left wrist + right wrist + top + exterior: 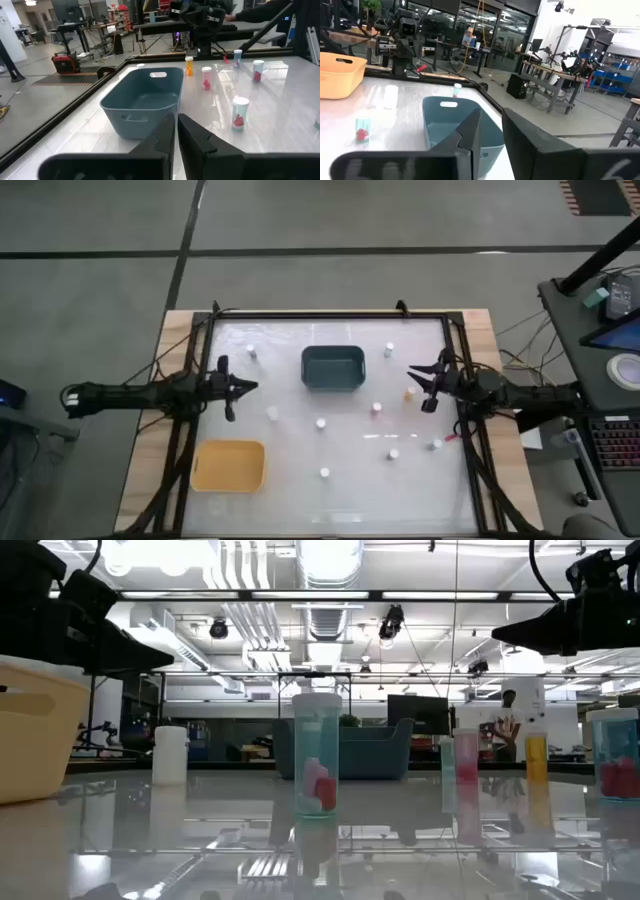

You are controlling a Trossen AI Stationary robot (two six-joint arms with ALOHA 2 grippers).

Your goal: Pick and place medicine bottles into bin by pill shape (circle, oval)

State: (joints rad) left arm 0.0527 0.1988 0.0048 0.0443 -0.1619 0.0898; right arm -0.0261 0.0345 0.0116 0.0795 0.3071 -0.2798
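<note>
The glossy white table [300, 480] holds a teal bin [333, 368] at the back and a yellow bin [229, 466] at the front left. Both look empty, so I think sorting has not begun. The left gripper [238, 387] waits at the left edge, fingers nearly together, holding nothing. The right gripper [424, 385] hangs open beside an orange bottle [410, 393]. The other medicine bottles [321, 423] stand scattered. Next it must drop down around one bottle.

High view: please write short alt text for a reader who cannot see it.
Seen from above, a teal bin and a yellow bin sit on a glossy white table with small medicine bottles scattered between them. The left gripper and right gripper hover at opposite sides, holding nothing.
</note>
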